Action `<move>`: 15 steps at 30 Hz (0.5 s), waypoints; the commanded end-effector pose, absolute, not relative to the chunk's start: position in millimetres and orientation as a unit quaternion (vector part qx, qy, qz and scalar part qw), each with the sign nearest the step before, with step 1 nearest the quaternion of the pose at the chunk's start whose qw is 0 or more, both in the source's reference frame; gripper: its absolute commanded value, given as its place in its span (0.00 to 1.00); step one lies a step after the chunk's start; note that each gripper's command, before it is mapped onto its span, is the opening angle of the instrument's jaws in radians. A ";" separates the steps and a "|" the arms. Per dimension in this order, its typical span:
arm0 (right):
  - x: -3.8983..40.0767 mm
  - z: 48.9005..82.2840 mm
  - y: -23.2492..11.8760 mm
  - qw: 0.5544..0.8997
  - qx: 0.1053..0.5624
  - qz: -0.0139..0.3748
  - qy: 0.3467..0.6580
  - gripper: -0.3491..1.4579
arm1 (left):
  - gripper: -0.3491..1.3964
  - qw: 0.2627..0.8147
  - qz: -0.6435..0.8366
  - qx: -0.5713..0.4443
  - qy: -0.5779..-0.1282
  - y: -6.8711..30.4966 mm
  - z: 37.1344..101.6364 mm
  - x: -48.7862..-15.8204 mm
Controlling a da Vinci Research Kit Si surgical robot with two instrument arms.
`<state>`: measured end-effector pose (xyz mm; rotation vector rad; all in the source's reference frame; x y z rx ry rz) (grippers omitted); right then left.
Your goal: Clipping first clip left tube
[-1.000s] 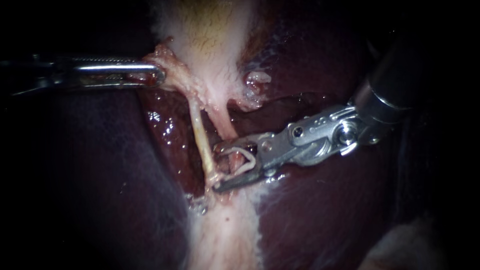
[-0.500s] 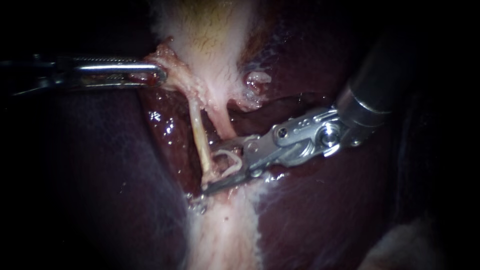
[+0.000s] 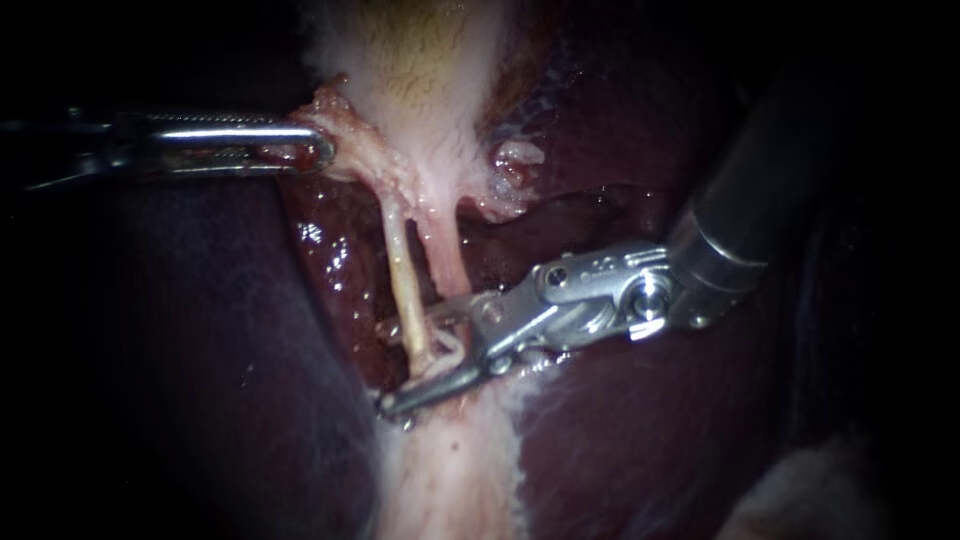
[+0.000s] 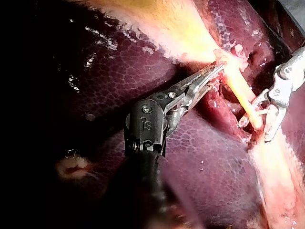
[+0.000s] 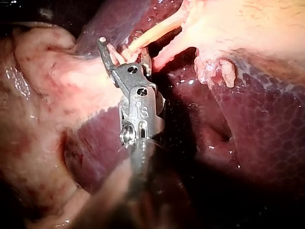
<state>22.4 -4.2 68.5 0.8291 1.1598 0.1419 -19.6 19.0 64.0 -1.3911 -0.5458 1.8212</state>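
R instrument point(image 3: 395, 367) jaws spread astride left tube point(image 3: 400, 270) of 2, L instrument point(image 3: 322, 150) jaws pinching gallbladder point(image 3: 420, 80) tissue

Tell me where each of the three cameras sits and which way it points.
Endoscope: close over the liver, facing the left tube; left instrument and right instrument both show.
Left wrist: on the left arm, looking along its own shaft toward the gallbladder.
Right wrist: on the right arm, looking along its shaft at the tube.
Shared: all show the tube.
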 end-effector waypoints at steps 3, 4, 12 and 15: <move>22.3 67.6 -5.0 0.750 0.395 0.053 0.529 0.46 | 0.00 0.383 0.714 -0.546 -0.215 19.0 64.0 -19.5; 22.3 67.3 -5.3 0.747 0.400 0.049 0.529 0.45 | 0.00 0.383 0.714 -0.546 -0.215 19.0 64.1 -19.5; 22.5 66.1 -6.3 0.736 0.422 0.038 0.528 0.44 | 0.00 0.383 0.714 -0.546 -0.215 19.2 64.4 -19.3; 22.5 66.0 -6.3 0.735 0.422 0.038 0.529 0.44 | 0.00 0.383 0.714 -0.546 -0.215 19.2 64.4 -19.3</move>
